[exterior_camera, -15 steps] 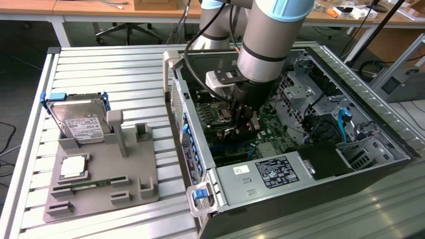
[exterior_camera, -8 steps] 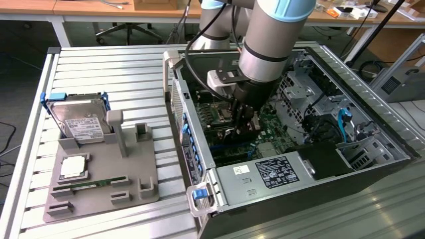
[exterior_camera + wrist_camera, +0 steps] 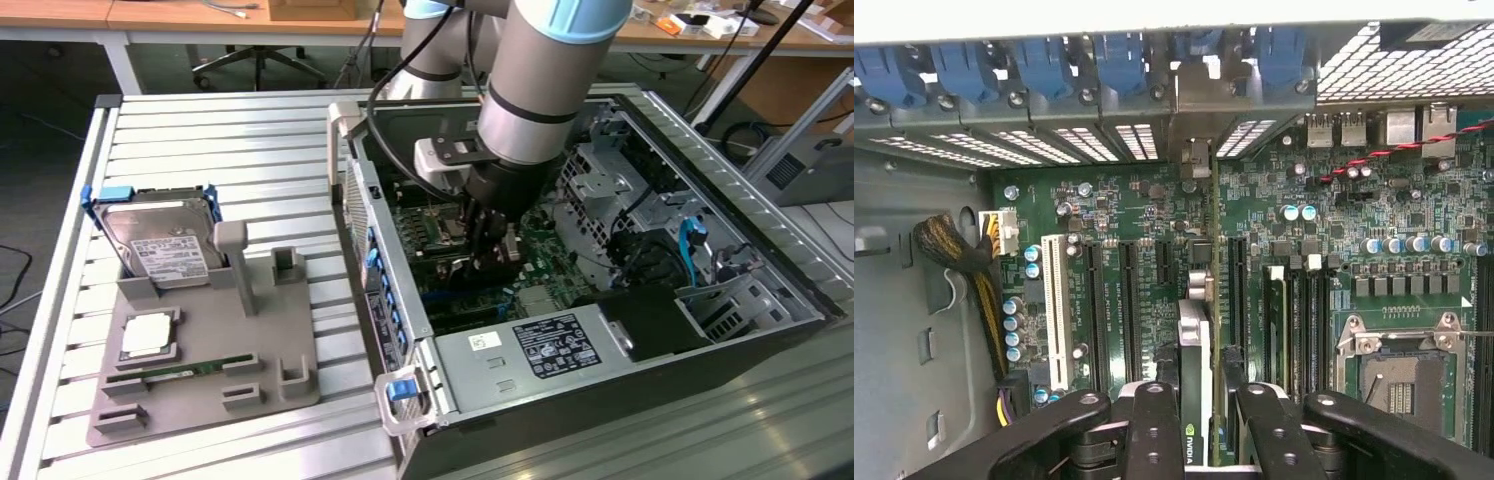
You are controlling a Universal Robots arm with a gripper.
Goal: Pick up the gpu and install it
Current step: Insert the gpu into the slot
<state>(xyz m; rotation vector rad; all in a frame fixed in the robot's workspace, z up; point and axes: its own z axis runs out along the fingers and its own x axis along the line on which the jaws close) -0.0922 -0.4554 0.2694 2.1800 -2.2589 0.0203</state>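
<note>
The gpu (image 3: pixel 1194 345) shows edge-on as a thin black card with a green logo. It stands upright over the green motherboard (image 3: pixel 1354 250), in line with the long black slots. Its silver end bracket (image 3: pixel 1195 95) reaches the rear wall of the case, among the blue slot clips. My gripper (image 3: pixel 1206 405) is shut on the card, one black finger (image 3: pixel 1154 415) on each side. In the exterior view my gripper (image 3: pixel 491 248) reaches down into the open computer case (image 3: pixel 747 250) with the gpu (image 3: pixel 470 272) below it. I cannot tell whether the card sits in a slot.
A grey fixture tray (image 3: pixel 267 380) lies at the exterior view's left, carrying a hard drive in a blue frame (image 3: pixel 160 245), a processor (image 3: pixel 147 335) and a green memory stick (image 3: pixel 180 372). Inside the case are a power supply (image 3: pixel 547 345), drive cages (image 3: pixel 627 190) and a cable bundle (image 3: pixel 954 250).
</note>
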